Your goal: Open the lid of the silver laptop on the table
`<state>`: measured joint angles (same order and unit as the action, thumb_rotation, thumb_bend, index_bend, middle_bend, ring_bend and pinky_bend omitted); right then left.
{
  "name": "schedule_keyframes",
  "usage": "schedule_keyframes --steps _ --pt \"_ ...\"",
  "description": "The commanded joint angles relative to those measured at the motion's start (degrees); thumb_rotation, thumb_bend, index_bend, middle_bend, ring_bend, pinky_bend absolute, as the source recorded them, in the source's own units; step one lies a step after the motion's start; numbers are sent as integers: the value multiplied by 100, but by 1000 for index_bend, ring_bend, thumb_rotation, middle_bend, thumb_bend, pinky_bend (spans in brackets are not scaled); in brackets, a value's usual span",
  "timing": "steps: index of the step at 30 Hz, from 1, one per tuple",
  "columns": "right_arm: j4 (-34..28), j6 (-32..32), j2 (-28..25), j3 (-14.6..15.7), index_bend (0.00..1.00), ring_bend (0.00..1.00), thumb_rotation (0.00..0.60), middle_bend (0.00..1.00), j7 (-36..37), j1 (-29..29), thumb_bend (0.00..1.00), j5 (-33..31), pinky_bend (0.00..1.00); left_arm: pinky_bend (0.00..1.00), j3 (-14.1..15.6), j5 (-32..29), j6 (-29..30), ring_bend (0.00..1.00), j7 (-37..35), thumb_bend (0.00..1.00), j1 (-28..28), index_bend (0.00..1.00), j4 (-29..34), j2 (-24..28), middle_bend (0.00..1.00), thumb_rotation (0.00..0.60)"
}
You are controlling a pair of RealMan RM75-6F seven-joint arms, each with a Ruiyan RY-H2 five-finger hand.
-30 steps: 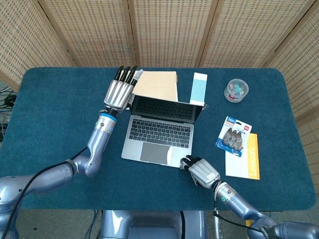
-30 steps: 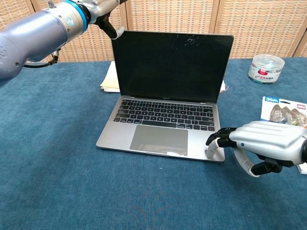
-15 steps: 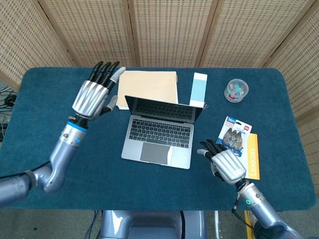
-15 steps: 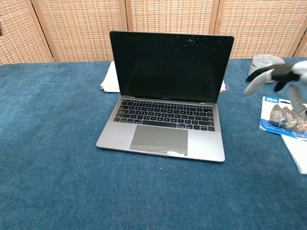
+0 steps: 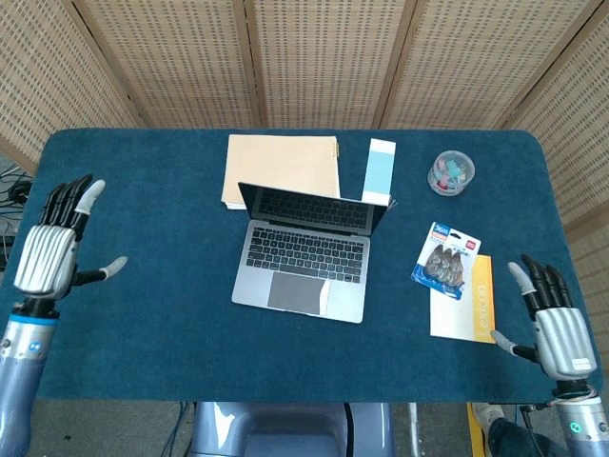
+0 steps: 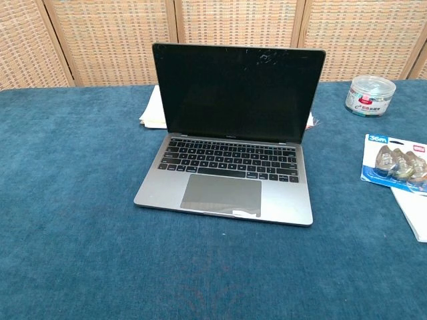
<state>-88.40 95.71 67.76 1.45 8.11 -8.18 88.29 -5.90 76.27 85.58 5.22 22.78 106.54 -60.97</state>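
Note:
The silver laptop (image 5: 307, 255) stands in the middle of the blue table with its lid raised and its dark screen (image 6: 237, 91) upright, keyboard (image 6: 230, 159) exposed. My left hand (image 5: 48, 250) hovers at the table's far left edge, fingers spread, holding nothing. At the front right corner my right hand (image 5: 555, 324) is raised, fingers apart and empty. Both hands are well away from the laptop. Neither hand shows in the chest view.
Behind the laptop lie a tan notebook (image 5: 282, 168) and a light-blue booklet (image 5: 379, 170). A clear round tub of clips (image 5: 450, 172) sits at the back right. A blister pack (image 5: 446, 258) and a yellow-edged sheet (image 5: 466, 301) lie right of the laptop.
Both hands have pulled away from the laptop, the left to the far left edge, the right to the front right corner. The lid stays up.

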Motion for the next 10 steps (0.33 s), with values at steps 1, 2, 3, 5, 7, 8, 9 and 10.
schedule_keyframes --steps 1,2,3,5,7,8,9,10 --pt "134 305 85 31 3 0 600 0 186 303 0 8 0 0 659 376 472 0 -144 0 -723 0 231 185 0 600" --pt "125 382 95 40 2 0 600 0 183 371 0 35 0 0 761 416 561 0 -104 0 -864 0 250 162 0 600" --pt "93 464 97 55 1 0 600 0 163 449 0 80 0 0 884 468 658 0 -35 0 -1033 0 265 123 0 600" --pt "11 536 48 81 0 0 600 0 55 525 0 169 0 0 1016 522 758 0 79 0 -1230 0 246 61 0 600" --pt "-100 647 2 76 0 0 600 0 -88 607 0 262 0 0 1086 592 795 0 66 0 -1368 0 197 -9 0 600" --pt "-135 684 -11 86 0 0 600 0 -123 637 0 321 0 0 1100 632 795 0 55 0 -1404 0 147 -32 0 600" --pt "-160 705 -25 93 0 0 600 0 -148 661 0 368 0 0 1105 685 799 0 56 0 -1429 0 79 -58 0 600" --pt "-174 715 -35 93 0 0 600 0 -180 679 0 401 0 0 1097 738 816 0 69 0 -1453 0 6 -96 0 600"
